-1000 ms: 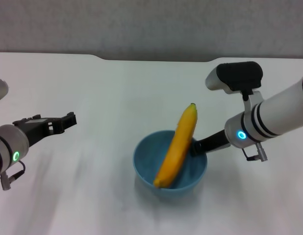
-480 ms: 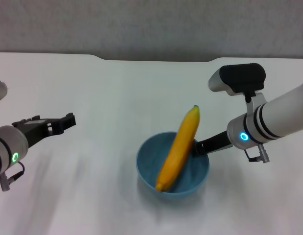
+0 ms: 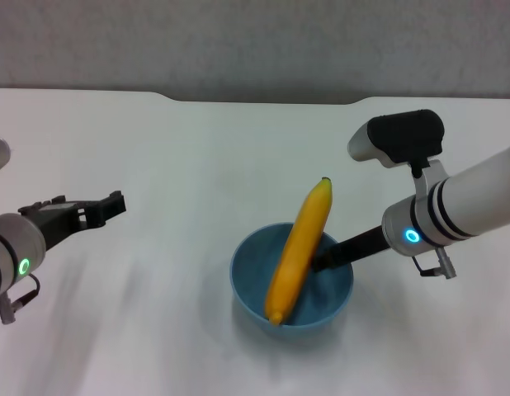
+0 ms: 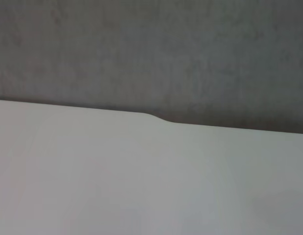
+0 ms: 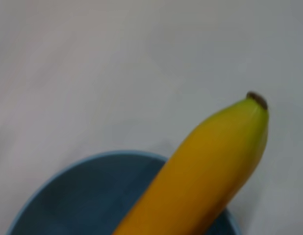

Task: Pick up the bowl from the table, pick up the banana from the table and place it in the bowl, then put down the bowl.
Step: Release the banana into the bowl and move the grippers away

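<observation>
The light-blue bowl (image 3: 253, 276) is at the middle front of the white table (image 3: 197, 148). The yellow banana (image 3: 298, 247) stands slanted in it, its lower end inside and its dark tip up over the far rim. My right gripper (image 3: 323, 259) is opening at the bowl's right rim. The bowl rests on the table. The right wrist view shows the banana (image 5: 205, 176) over the bowl (image 5: 83, 196). My left gripper (image 3: 116, 205) is open and empty far to the left, apart from the bowl.
The table's dark notched far edge (image 3: 263, 101) runs along the back, and also shows in the left wrist view (image 4: 156, 119). A grey wall stands behind it. Only bare white tabletop (image 4: 141, 186) lies around the bowl.
The bowl with the banana has shifted slightly right and toward me with the right gripper. The left gripper has stayed in place.
</observation>
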Controlling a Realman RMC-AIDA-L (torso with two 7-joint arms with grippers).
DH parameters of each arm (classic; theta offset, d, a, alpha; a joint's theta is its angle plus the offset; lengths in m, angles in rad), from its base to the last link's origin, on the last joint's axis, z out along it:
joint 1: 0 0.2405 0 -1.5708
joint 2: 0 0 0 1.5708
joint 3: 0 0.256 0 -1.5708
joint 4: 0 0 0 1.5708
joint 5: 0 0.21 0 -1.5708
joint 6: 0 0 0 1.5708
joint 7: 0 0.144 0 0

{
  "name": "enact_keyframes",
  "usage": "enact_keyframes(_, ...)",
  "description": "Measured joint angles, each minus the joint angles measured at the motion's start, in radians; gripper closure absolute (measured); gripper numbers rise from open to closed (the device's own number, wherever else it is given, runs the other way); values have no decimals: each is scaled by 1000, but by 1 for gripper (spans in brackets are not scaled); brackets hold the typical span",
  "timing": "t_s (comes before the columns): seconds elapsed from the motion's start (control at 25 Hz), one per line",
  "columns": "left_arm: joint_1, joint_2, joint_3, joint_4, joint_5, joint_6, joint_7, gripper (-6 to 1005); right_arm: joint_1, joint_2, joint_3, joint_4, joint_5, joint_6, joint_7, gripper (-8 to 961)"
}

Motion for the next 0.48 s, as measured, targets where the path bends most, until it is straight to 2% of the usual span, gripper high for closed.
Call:
enact_keyframes(0.12,2,0,0,8,-1,0,-1,103,-35,-1,-8,68,-4,25,0,580)
enact_keyframes(0.32,10,0,-1,8,-3,0,-1,103,-111,-4,-7,222,-85,82,28,331)
enact_keyframes(0.44,19,-1,-6,9,-5,0,-1,103,-140,-5,2,285,-156,107,73,133)
enact_keyframes(0.48,21,-1,-6,9,-5,0,-1,103,-148,-6,7,305,-181,123,87,132)
